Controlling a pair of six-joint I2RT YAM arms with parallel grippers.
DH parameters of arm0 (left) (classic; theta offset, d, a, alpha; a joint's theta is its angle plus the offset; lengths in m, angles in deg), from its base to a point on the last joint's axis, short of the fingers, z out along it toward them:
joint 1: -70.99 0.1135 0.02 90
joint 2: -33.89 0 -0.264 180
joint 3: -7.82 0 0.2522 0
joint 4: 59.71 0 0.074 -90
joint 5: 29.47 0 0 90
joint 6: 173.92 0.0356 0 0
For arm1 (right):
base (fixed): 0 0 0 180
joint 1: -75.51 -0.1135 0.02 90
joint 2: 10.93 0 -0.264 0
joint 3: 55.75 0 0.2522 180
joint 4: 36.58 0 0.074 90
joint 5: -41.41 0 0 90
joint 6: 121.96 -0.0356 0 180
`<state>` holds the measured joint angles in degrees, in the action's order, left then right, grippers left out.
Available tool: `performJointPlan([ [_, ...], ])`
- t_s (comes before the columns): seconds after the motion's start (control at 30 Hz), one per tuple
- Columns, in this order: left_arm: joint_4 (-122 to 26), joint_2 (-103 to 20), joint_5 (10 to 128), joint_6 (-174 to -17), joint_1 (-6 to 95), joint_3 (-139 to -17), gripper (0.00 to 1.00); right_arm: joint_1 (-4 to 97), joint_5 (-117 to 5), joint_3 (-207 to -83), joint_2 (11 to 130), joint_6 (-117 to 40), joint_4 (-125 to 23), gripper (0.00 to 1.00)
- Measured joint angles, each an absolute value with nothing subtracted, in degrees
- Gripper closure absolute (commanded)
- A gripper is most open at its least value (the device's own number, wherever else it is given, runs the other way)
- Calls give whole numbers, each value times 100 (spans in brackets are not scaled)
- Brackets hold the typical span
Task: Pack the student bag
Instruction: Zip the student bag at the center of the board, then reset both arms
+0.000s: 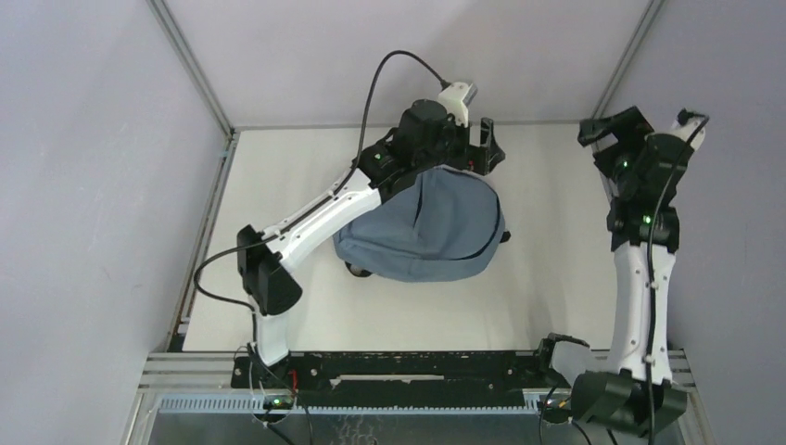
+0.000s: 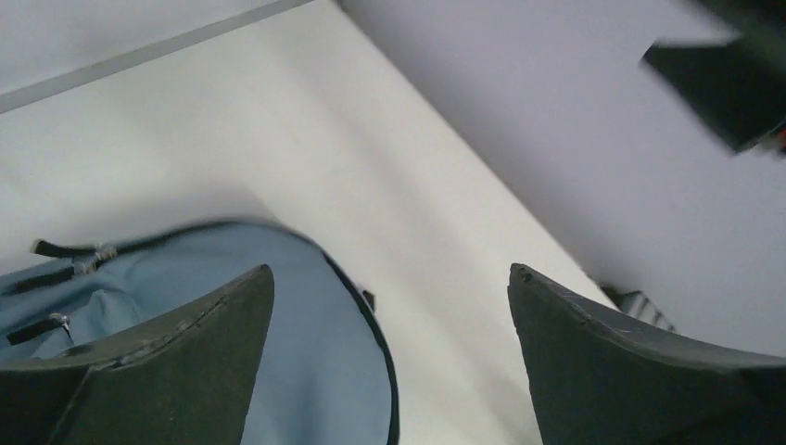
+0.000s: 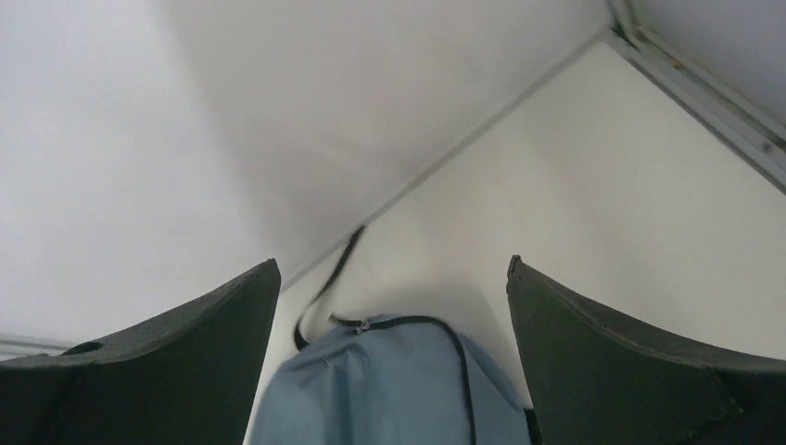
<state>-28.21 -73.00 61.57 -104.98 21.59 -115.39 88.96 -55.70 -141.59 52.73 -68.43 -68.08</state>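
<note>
The left gripper point(image 2: 391, 270) stands wide open, its two dark fingers point(image 2: 185, 343) far apart, with only bare table and a slice of bag between them. It grips nothing. The right gripper point(image 3: 393, 261) is spread just as wide, and it too holds nothing.

In the overhead view, the left gripper point(image 1: 484, 141) sits at the far edge of the bag point(image 1: 426, 227), and the arm's forearm lies across the bag's left side. From the left wrist, the blue fabric shows under and beside the left finger. Whether the finger touches it cannot be told. The right gripper point(image 1: 604, 128) is raised at the far right of the table point(image 1: 556, 250), well apart from the bag. Its camera looks down at the bag's rounded top from a distance.

There is one bag, slate blue with black zipper trim, lying near the middle of the white table. It is about centred from side to side and nearer the back wall than the arm bases. Black straps point(image 2: 65, 250) show at its edge in the left wrist view. One strap point(image 3: 326, 283) trails onto the table in the right wrist view.

There are two arms, two grippers and four fingers in all.
</note>
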Motion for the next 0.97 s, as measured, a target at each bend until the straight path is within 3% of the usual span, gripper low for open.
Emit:
performJointPlan([
  [0.1,-2474,-7604,6428,-10554,2115,-12278,0,9084,-5361,-13756,4748,-6687,-7284,0],
  [0.23,-2161,-7156,6321,-10546,2135,-11913,0,8789,-4545,-13046,4315,-6515,-7868,0],
  [0.37,-1877,-5809,5794,-10686,2443,-10472,0,8210,-3791,-12288,3970,-6368,-8209,0],
  [0.53,-1781,-3451,4974,-10941,3448,-8081,0,6708,-2814,-11739,3609,-6246,-8182,0],
  [0.7,-1444,-900,4131,-11114,3488,-5710,0,5113,-1636,-11269,3813,-6316,-8047,0],
  [0.8,-1101,243,3705,-11372,3488,-4906,0,4687,-1162,-11186,4324,-6567,-8156,0],
  [0.97,-714,826,3331,-11715,3485,-4591,0,4501,-598,-11184,4809,-7118,-8493,0],
])
